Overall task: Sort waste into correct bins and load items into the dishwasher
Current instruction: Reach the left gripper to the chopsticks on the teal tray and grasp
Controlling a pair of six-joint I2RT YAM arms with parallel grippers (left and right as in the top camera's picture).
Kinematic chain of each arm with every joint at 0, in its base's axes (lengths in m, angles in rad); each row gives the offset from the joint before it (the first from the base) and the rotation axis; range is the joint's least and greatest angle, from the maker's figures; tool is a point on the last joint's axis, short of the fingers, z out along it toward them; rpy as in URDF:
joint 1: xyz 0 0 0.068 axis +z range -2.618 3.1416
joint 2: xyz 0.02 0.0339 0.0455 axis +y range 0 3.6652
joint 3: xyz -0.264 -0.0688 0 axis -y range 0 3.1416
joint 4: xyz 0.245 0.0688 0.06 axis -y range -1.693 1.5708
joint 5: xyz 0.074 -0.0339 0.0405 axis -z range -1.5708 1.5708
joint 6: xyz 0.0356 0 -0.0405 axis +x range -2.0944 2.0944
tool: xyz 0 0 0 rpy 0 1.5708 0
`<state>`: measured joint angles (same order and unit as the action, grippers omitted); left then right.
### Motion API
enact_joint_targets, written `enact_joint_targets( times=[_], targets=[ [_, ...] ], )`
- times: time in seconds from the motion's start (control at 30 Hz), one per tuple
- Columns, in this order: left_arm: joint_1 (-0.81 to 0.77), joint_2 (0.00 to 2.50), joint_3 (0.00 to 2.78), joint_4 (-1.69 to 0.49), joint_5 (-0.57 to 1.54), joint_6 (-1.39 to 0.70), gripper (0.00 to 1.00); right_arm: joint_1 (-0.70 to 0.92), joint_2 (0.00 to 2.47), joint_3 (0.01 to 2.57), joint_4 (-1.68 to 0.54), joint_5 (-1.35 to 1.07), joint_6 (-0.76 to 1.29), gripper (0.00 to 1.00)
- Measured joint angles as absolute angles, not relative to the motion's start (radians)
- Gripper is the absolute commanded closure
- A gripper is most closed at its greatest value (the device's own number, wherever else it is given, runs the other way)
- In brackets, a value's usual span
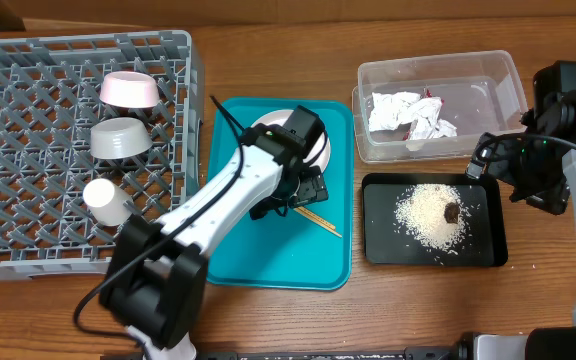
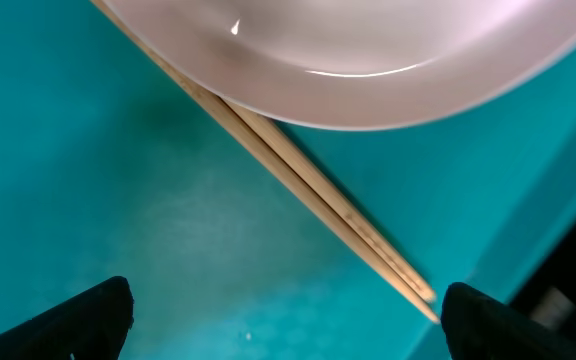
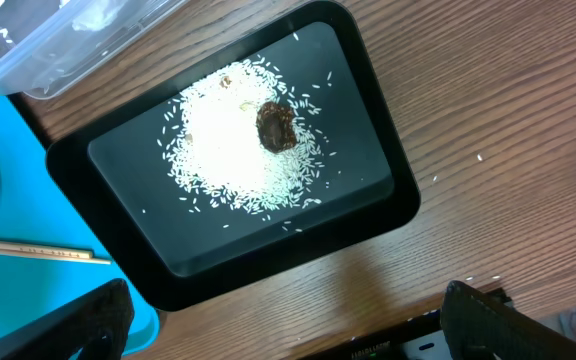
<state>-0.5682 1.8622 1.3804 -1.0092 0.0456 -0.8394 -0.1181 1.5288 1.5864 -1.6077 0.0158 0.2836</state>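
Hovering with jaws spread wide and empty over the teal tray (image 2: pixel 118 200), the left gripper (image 2: pixel 283 325) faces two chopsticks (image 2: pixel 308 200) lying flat, one end seemingly under the plate (image 2: pixel 368 60) rim, so a closing pinch could slip, separate them or nudge the plate.

**Camera placement and shared coverage**

Overhead: fixed high above, facing straight down, framing the whole tabletop (image 1: pixel 418 310) from dish rack (image 1: pixel 28 200) to black tray (image 1: pixel 380 245). Left wrist: very near, facing down onto the teal tray (image 2: pixel 118 200); chopsticks (image 2: pixel 308 190) and a plate (image 2: pixel 368 60) rim fill the frame, both also visible overhead. Right wrist: farther off, looking down over the black tray, sharing the teal tray's edge and the chopsticks' ends with the other views.
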Motion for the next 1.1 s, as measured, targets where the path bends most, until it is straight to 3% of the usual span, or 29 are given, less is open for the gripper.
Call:
enact_joint_targets(
  times=[0.3,0.4,0.53,0.6,0.7,0.8,1.1],
  targets=[
    [-0.568,2.032,1.379,-0.983,0.058,-0.863,0.02,-0.118,1.529,1.586,-1.607,0.016,0.284,0.00],
    [-0.568,2.032,1.379,-1.005,0.059,-0.862,0.25,-0.118,1.529,1.586,-1.607,0.016,0.284,0.00],
    [-0.557,2.032,1.379,-1.044,0.055,-0.871,0.64,-0.118,1.529,1.586,-1.607,0.016,0.284,0.00],
    [-0.540,2.032,1.379,-1.052,0.049,-0.872,0.73,-0.118,1.529,1.586,-1.607,0.016,0.284,0.00],
    [-0.501,2.032,1.379,-1.053,0.044,-0.872,0.78,-0.118,1.529,1.586,-1.608,0.016,0.284,0.00],
    [-0.459,2.033,1.379,-1.055,0.040,-0.873,0.90,-0.118,1.529,1.586,-1.608,0.016,0.285,0.00],
    [-0.397,2.033,1.379,-1.063,0.041,-0.873,0.96,-0.118,1.529,1.586,-1.608,0.016,0.284,0.00]
  ],
)
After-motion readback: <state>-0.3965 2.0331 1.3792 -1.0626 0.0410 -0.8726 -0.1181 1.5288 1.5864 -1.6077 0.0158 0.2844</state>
